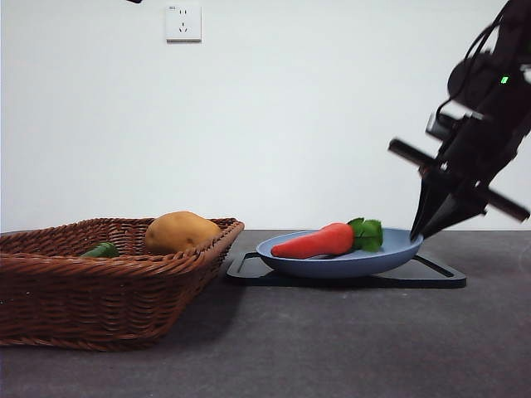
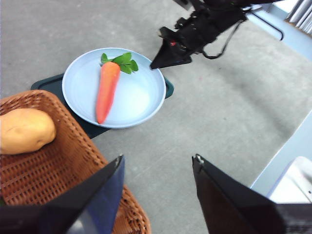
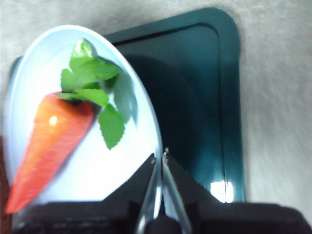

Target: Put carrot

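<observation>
Carrot [image 1: 315,242] on plate [image 1: 390,249]; closed right claw [image 1: 419,235] beside rim.

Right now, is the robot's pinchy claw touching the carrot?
Apart. In the left wrist view, the right end effector sits by the plate's rim, with bare plate between its tip and the carrot.

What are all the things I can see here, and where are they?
carrot: one, orange-red with green leaves, lying on the plate.
plate: one, light blue, on the tray.
tray: one, dark, on the table.
basket: one, brown wicker, beside the tray.
potato: one, tan-yellow, in the basket.
green vegetable: one, small, in the basket.
wall socket: one, white, on the wall.
table: one, dark grey.
right gripper: black, shut, at the plate's rim near the carrot's leaves.
left gripper: black, open, above the basket's edge.
</observation>
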Robot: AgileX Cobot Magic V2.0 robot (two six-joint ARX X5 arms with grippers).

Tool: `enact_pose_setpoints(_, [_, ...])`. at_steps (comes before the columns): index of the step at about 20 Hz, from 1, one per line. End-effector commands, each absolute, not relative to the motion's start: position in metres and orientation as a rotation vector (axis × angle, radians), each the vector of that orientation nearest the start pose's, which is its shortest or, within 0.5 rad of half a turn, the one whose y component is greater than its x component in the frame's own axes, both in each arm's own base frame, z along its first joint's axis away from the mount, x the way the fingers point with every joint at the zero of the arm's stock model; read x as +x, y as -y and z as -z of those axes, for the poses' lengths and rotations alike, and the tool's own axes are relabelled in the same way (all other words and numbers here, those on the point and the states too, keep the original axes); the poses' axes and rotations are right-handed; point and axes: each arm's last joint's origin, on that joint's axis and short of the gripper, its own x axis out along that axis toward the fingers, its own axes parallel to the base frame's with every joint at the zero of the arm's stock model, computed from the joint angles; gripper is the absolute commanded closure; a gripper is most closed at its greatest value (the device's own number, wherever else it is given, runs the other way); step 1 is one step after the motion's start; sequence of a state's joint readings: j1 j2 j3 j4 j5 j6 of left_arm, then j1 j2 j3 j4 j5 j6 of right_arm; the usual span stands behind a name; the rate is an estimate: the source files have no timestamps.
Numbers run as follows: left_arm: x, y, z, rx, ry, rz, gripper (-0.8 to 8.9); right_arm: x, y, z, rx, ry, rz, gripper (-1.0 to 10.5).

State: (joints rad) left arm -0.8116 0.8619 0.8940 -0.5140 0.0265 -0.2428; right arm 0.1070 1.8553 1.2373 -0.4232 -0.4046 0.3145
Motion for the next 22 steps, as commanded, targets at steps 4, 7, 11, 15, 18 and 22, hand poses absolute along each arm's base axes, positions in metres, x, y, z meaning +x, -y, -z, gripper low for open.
enact_pose_setpoints(4, [0.122,0.130,-0.331,-0.003,-0.518,0.745,5.68,0.386,-0.047,-0.167,0.444,-1.112,-0.298,8.6])
enact_pose_setpoints(7, [0.123,0.129,-0.331,0.016,-0.501,0.706,5.68,0.386,-0.041,-0.167,0.401,-1.099,-0.319,7.3])
enact_pose_setpoints(11, [0.125,0.130,-0.334,0.089,-0.431,0.706,5.68,0.371,-0.030,-0.186,0.447,-1.152,-0.380,7.4])
enact_pose_setpoints(15, [0.135,0.134,-0.338,0.247,-0.296,0.582,6.20,0.337,-0.028,-0.223,0.383,-1.222,-0.421,7.9])
enact_pose_setpoints(18, [0.147,0.136,-0.333,0.334,-0.288,0.519,8.02,0.305,-0.036,-0.255,0.271,-1.240,-0.452,9.3])
enact_pose_setpoints(22, [0.161,0.125,-0.327,0.359,-0.344,0.440,8.07,0.258,-0.049,-0.294,0.123,-1.109,-0.386,9.4])
